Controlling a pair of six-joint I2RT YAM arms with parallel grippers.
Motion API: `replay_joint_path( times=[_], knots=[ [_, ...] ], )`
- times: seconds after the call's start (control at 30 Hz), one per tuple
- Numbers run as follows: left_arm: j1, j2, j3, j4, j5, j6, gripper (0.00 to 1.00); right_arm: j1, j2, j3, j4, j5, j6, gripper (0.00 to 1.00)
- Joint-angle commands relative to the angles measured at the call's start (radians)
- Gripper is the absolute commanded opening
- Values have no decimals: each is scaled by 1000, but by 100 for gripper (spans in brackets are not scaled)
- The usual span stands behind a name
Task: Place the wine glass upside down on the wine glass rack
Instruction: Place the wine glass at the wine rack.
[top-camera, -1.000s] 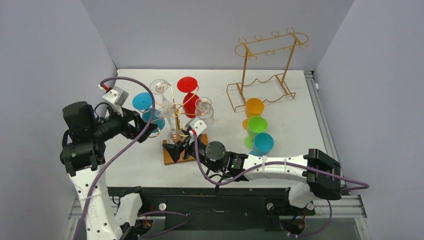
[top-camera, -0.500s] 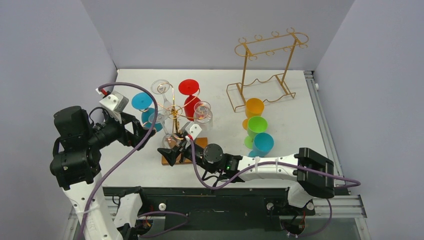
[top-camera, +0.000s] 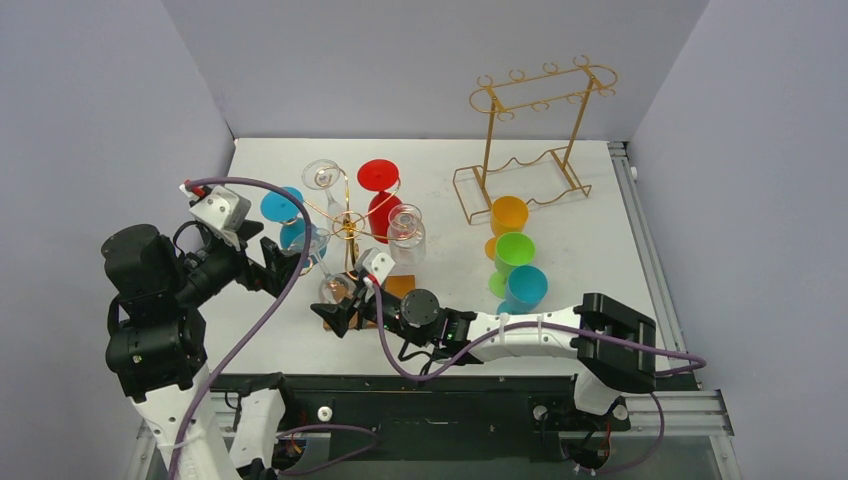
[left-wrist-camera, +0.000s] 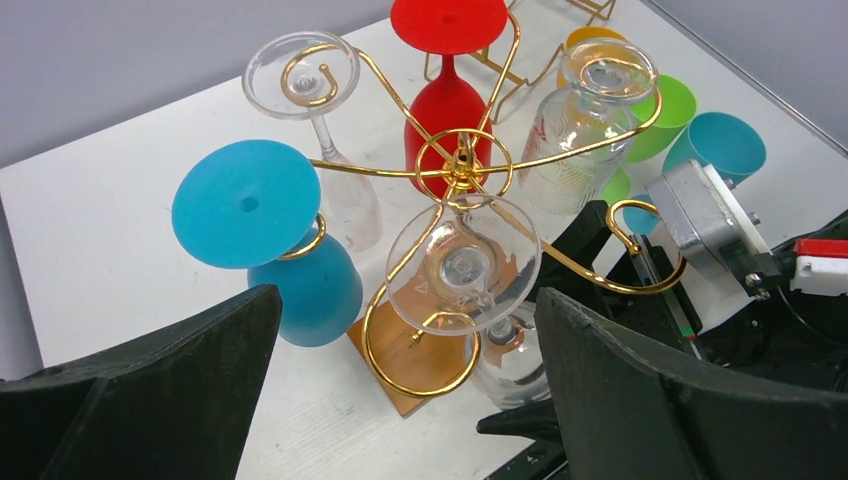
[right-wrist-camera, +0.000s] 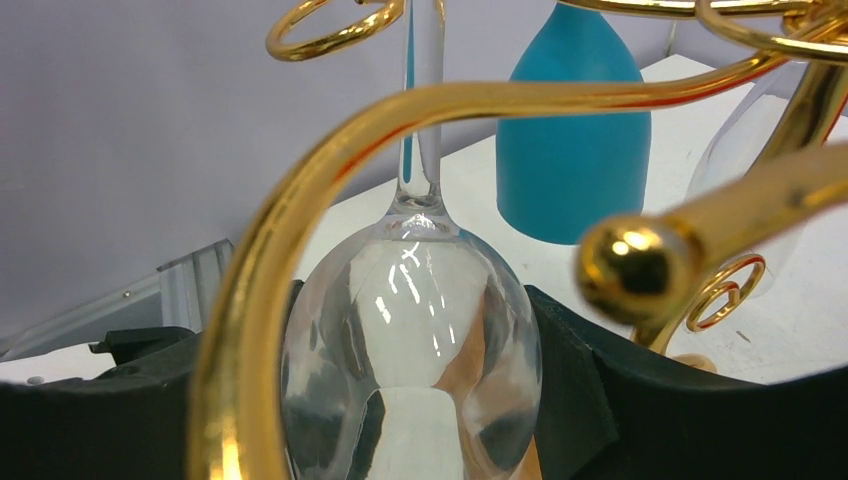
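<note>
Leftward-shifted right hand (top-camera: 343, 313) clasps wine glass (right-wrist-camera: 410, 310), wrist-view only.

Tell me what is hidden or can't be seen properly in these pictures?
- Right wrist view: the clear glass loses its foot and rim to the top and bottom edges.
- Top view: the stand's wooden base is mostly covered by the right arm.
- Left wrist view: the green cup sits half behind a hanging patterned glass.
</note>
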Motion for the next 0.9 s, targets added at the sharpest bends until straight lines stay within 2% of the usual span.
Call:
replay_joint_path(
  times=[0.0, 0.27, 0.47, 0.7, 0.83, 0.87],
  knots=[
    [-7, 9, -10, 129, -19, -33, 96, -9, 19, 30, 78, -67, -7, 0],
    [-14, 22, -52, 227, -67, -67, 96, 13, 40, 39, 82, -64, -95, 0],
    [-30, 42, -110, 289, -48, 11, 96, 30, 40, 22, 100, 49, -149, 0],
    [-83, 103, -111, 421, 6, 24, 96, 61, 19, -17, 151, 183, -196, 0],
    [-142, 153, -80, 392, 1, 69, 100, 83, 26, -11, 154, 234, -238, 0],
    [-155, 161, -76, 378, -11, 89, 96, 87, 31, -8, 157, 251, -245, 0]
  ],
)
